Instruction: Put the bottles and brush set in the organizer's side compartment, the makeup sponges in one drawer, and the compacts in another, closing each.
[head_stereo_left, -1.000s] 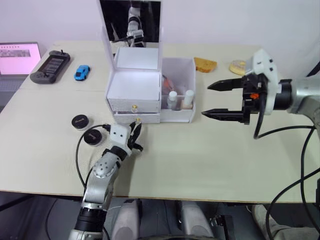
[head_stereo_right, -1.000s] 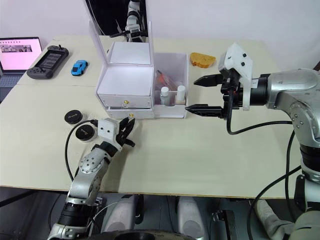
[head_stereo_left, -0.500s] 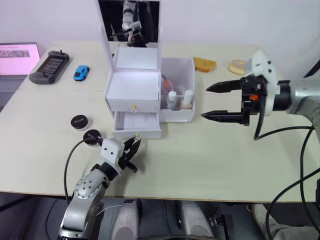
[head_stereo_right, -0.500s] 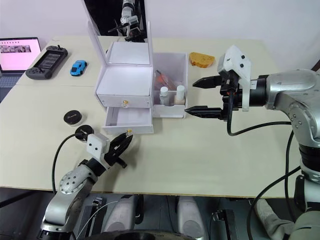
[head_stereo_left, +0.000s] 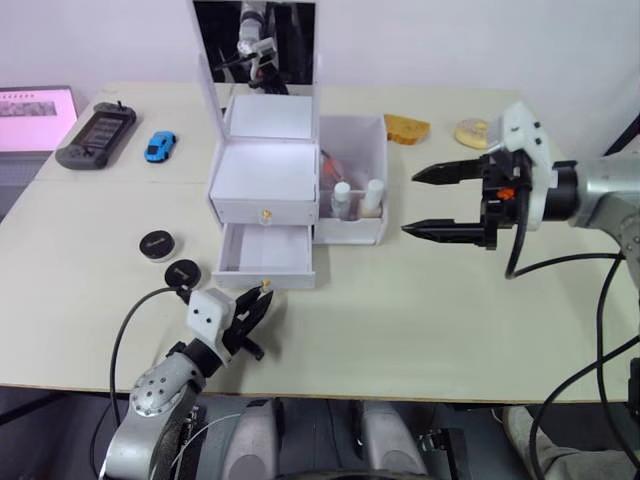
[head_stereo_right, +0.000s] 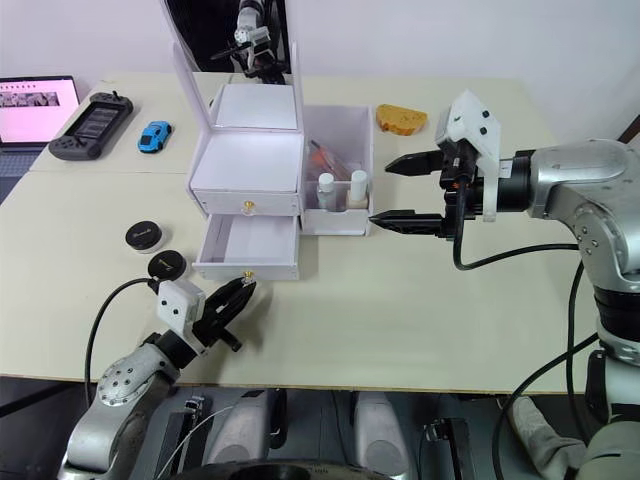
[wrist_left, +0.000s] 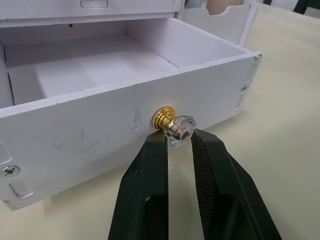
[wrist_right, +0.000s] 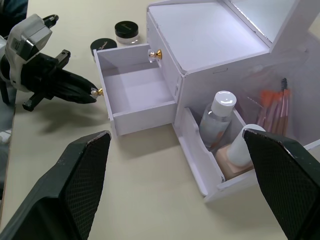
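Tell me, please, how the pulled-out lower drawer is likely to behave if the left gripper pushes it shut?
The lower drawer looks empty and thin-walled, so it is probably light and slides easily. The left gripper bears on a small faceted knob, so it may slip off.

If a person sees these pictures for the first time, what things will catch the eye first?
First, the white organizer at the table's middle, its mirror lid upright and its lower drawer pulled out empty. The left hand pinches that drawer's gold knob. The right hand hovers open beside the side compartment, where the bottles stand.
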